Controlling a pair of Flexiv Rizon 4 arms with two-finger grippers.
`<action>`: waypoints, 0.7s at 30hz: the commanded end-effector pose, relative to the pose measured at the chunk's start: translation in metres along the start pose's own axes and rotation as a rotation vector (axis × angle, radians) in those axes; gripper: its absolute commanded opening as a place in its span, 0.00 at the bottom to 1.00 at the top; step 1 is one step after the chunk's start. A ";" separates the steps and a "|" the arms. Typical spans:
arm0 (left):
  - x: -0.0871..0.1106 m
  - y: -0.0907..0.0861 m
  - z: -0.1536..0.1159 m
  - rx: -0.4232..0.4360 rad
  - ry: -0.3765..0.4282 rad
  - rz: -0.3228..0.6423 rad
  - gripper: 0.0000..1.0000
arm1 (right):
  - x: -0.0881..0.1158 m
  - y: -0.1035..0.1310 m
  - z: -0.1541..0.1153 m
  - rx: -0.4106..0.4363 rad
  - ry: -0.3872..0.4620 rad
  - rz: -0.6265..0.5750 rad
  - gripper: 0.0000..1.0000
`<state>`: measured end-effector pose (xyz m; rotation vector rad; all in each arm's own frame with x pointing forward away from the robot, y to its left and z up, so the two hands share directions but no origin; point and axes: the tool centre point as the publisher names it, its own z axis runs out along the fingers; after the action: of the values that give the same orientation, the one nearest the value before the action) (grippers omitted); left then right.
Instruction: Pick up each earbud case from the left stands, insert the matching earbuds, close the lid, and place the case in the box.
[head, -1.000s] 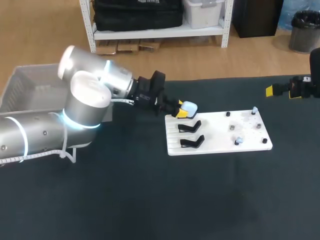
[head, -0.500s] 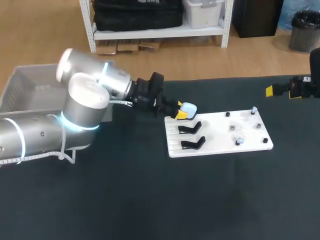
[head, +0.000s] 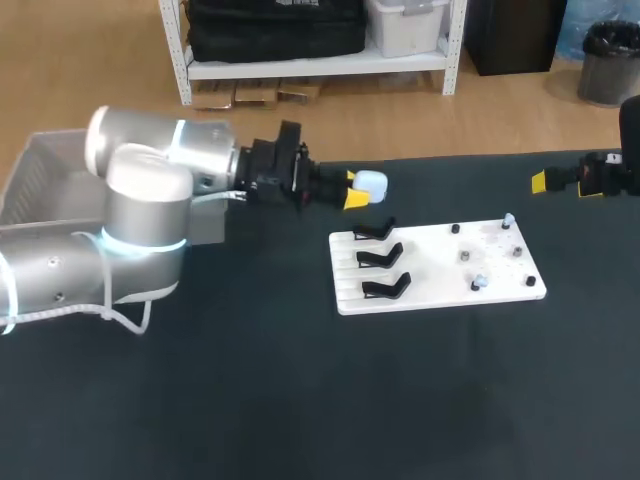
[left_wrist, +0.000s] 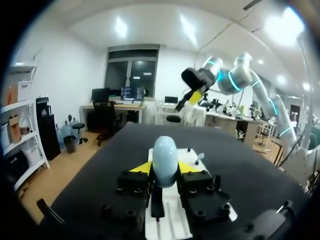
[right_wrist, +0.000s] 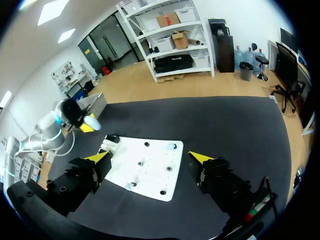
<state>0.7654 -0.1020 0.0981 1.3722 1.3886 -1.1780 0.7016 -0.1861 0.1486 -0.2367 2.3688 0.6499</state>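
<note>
My left pincer (head: 352, 190) is clamped on the pale blue earbud case (head: 372, 184), holding it clear above the black stands (head: 381, 258) so nothing snags. The white board lies beneath it. My right pincer (right_wrist: 150, 157) hangs open, well apart, near the counter's edge.

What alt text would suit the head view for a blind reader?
Jaws on the left arm grip a pale blue earbud case above a white board bearing three black stands; the right arm sits at the far right.
</note>
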 end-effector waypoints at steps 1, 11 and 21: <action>-0.011 -0.035 -0.015 -0.080 -0.047 0.010 0.00 | 0.000 0.001 0.000 0.003 0.001 0.000 1.00; -0.018 -0.050 -0.017 -0.076 -0.061 0.028 0.00 | 0.000 0.001 0.000 0.003 0.001 0.000 1.00; -0.018 -0.050 -0.017 -0.076 -0.061 0.028 0.00 | 0.000 0.001 0.000 0.003 0.001 0.000 1.00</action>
<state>0.7201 -0.0868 0.1229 1.3150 1.3432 -1.1570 0.7016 -0.1861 0.1486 -0.2367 2.3689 0.6499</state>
